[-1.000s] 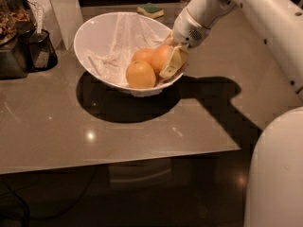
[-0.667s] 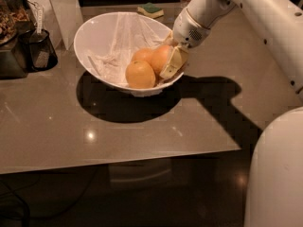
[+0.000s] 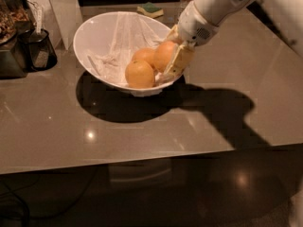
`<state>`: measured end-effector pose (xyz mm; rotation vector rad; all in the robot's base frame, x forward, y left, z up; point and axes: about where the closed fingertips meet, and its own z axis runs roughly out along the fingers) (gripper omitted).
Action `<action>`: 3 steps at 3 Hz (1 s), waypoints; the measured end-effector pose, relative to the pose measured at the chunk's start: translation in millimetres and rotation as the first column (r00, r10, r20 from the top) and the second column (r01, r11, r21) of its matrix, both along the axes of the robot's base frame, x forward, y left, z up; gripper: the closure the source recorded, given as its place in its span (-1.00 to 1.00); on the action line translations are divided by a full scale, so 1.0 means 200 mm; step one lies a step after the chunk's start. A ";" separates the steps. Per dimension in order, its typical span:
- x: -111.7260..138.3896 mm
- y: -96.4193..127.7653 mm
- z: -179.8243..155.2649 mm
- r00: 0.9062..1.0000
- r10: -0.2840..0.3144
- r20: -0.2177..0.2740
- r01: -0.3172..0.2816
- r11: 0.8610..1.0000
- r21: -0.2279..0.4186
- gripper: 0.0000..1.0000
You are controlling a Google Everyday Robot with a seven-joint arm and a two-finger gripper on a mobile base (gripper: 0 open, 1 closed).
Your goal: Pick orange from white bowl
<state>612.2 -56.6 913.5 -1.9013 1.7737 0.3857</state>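
Observation:
The white bowl point(image 3: 94, 32) sits tilted on the grey counter, lined with crinkled clear plastic, and holds three round fruits. The orange point(image 3: 162, 53) is the reddish-orange one at the bowl's right side. A yellower fruit point(image 3: 139, 74) lies in front of it and a smaller paler one point(image 3: 143, 56) beside it. My gripper point(image 3: 171, 59) reaches over the bowl's right rim from the upper right. Its yellowish fingers point(image 3: 180, 60) are closed beside the orange, at its right side. The orange is still low inside the bowl.
A dark cup point(image 3: 40, 48) and a dark appliance point(image 3: 12, 41) stand left of the bowl. A green-and-yellow sponge point(image 3: 150, 8) lies at the counter's back. The counter's front edge point(image 3: 142, 162) runs below the bowl. My arm's shadow falls on the counter to the right.

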 end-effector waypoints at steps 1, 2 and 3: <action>-0.32 0.08 0.32 0.975 0.054 0.214 -0.071 0.995 0.073 1.00; -0.69 0.21 0.58 0.909 0.075 0.409 -0.135 0.984 0.120 1.00; -0.80 0.16 0.66 0.875 0.033 0.482 -0.103 0.987 0.120 1.00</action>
